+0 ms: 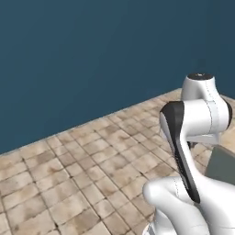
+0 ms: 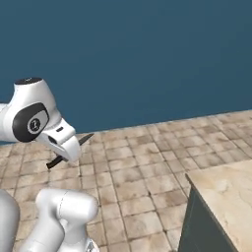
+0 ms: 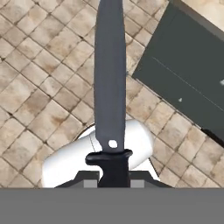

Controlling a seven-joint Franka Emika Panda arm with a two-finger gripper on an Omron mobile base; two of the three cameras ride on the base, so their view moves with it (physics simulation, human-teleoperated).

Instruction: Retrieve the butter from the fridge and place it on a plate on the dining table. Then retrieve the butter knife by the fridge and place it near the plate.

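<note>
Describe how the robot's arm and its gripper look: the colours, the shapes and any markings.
The arm has glossy white, rounded shells with black bands at the joints. One joint in the right base view carries a round black cap with a small white mark. The gripper has two small dark finger tips above a dark grey base.

You're looking at a floor of beige-brown stone tiles (image 1: 69,183) — square-ish, mottled, laid on a diagonal with dark grout lines. It runs back to a plain dark blue wall (image 1: 92,55) that takes up the top half of both base views, and you see the wall meet the tiles in a straight seam. From the hand view you get the same tile floor (image 3: 39,87) from above — same blotchy brown patches, with a dark grey counter standing on it at the top right.
</note>
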